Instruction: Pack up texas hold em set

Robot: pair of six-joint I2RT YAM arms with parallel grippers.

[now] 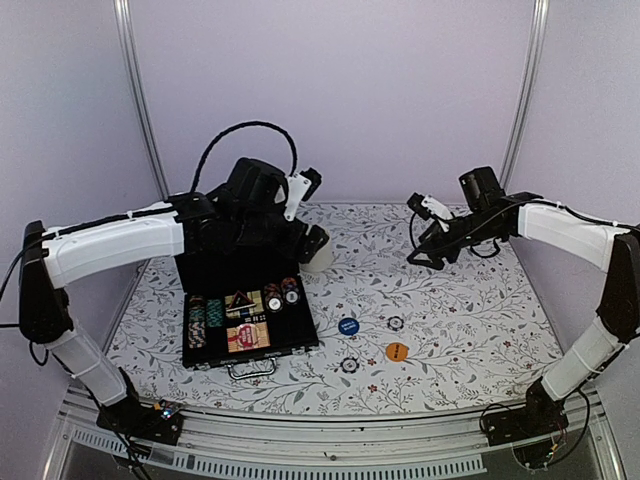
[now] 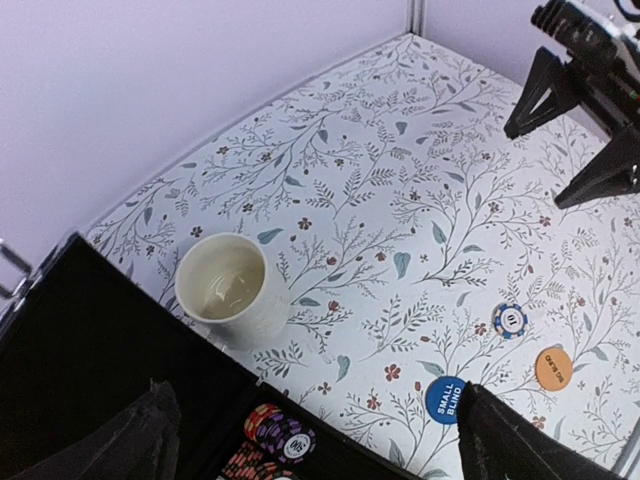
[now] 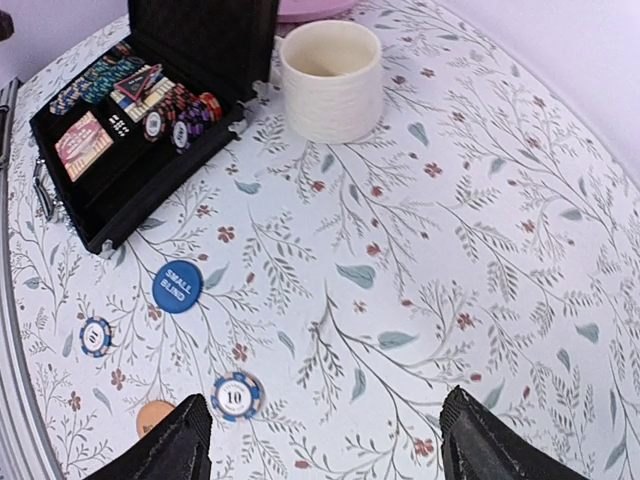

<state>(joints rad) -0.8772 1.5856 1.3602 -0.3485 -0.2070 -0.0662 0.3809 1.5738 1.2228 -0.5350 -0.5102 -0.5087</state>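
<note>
Your case (image 3: pixel 200 40) lies open on the left half of the table (image 1: pixel 470 330). Its lid stands up at the far side and its metal handle (image 1: pixel 252 368) faces the near edge. In the tray you can see rows of chips (image 3: pixel 85 85) on edge along the left, two short stacks of chips (image 3: pixel 185 110) at the far right, and one red deck (image 3: pixel 82 143) toward the front. The small pieces between them are too fine to count.

Four pieces lie loose and flat on the table to the right of the case, all apart from one another. You have one blue button (image 1: pixel 348 326) marked SMALL BLIND, nearest the case. One orange button (image 1: pixel 397 351) lies farther right. The other two are striped: one striped chip (image 1: pixel 396 322) just beyond the orange button, and a second striped chip (image 1: pixel 349 365) nearer the table's front edge.

One cream mug (image 1: pixel 318 250) stands upright just beside the case's far right corner, next to the raised lid. You cannot tell whether it touches the case.

Your left claw (image 2: pixel 315 390) hangs above the lid and far right corner, spread wide and holding nothing, and from above it hides much of the lid. Your right claw (image 3: pixel 328 398) is also spread and holding nothing. It is above the table's right side, well apart from the case, with the loose pieces lying between it and the case.
</note>
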